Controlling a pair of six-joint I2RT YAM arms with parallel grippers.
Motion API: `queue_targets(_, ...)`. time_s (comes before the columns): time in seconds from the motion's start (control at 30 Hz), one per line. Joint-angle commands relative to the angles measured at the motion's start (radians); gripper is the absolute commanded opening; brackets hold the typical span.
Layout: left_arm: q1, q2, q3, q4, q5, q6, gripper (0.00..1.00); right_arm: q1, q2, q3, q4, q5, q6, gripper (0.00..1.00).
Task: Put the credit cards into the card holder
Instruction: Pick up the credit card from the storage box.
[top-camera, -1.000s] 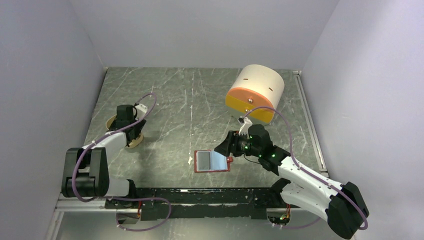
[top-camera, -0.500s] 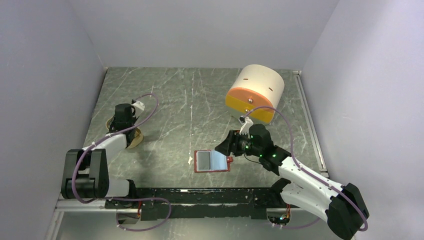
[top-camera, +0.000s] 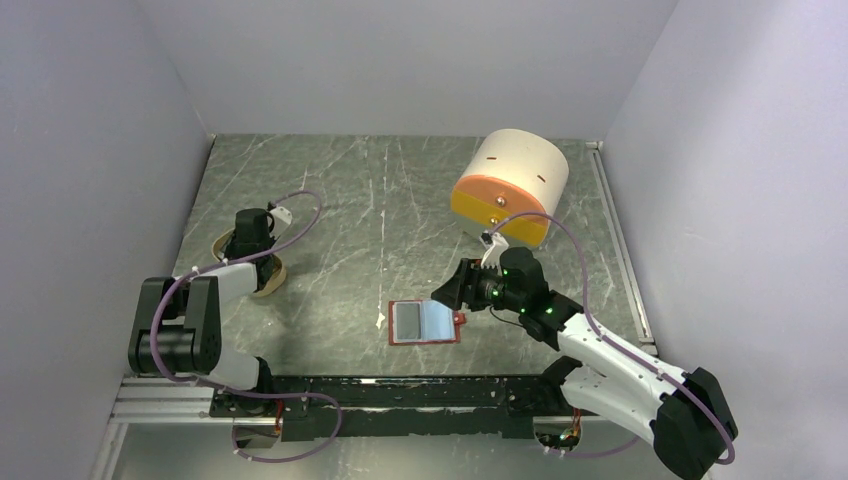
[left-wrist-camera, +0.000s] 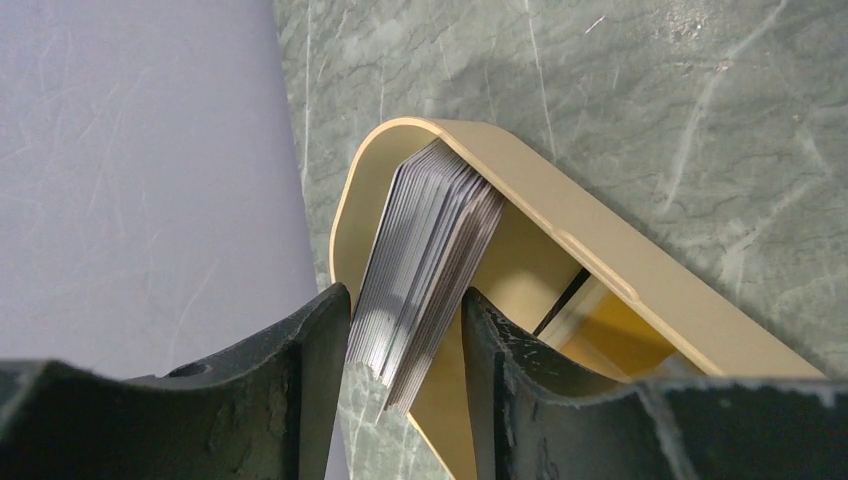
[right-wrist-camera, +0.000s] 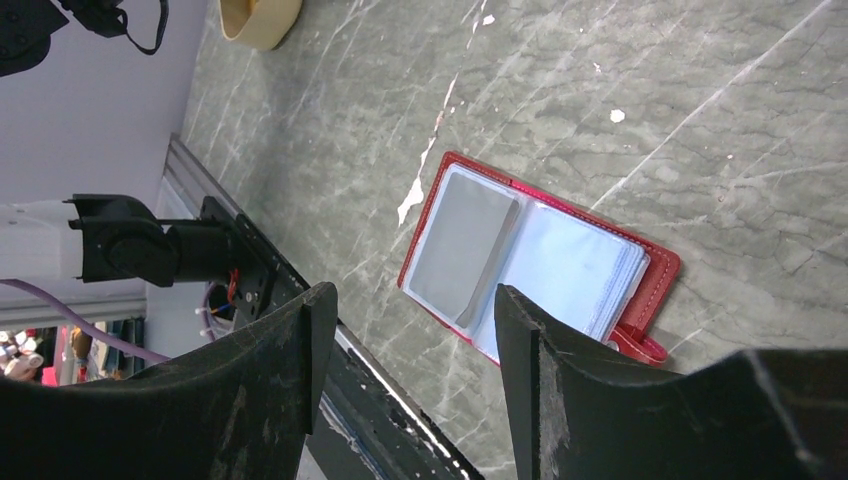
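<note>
Both left fingers (left-wrist-camera: 310, 390) touch the credit cards (left-wrist-camera: 430, 250) standing between them.

The beige tray (left-wrist-camera: 560, 225) is partly hidden behind the left jaws.

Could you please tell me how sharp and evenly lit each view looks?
Top external: soft, even light, no glare. Left wrist: the credit cards sharp, a shadow on the marble beyond the tray. Right wrist: the card holder crisp, its pale pockets slightly washed.

Lab test booth: bare grey walls (top-camera: 400, 60) enclose a marbled tabletop (top-camera: 380, 190).
</note>
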Motion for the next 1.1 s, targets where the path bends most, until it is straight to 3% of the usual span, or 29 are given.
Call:
queue_targets(0.0,0.004,-0.031,0.030,0.064,-0.045,0.041,0.49,-0.011,-0.004,-0.006,0.009,-0.018,-0.016,0.63)
queue_targets(0.23,0.004,-0.047,0.049,0.012,-0.031,0.040,0.37,-0.014,0.002,-0.016,0.026,-0.029,-0.007,0.63)
queue_targets(0.83,0.004,-0.039,0.053,-0.034,-0.017,0.036,0.36,-0.019,0.001,-0.021,0.029,-0.033,-0.009,0.63)
queue_targets(1.07,0.004,0.032,0.050,0.024,-0.032,0.044,0.51,-0.024,-0.003,-0.017,0.020,-0.036,-0.016,0.63)
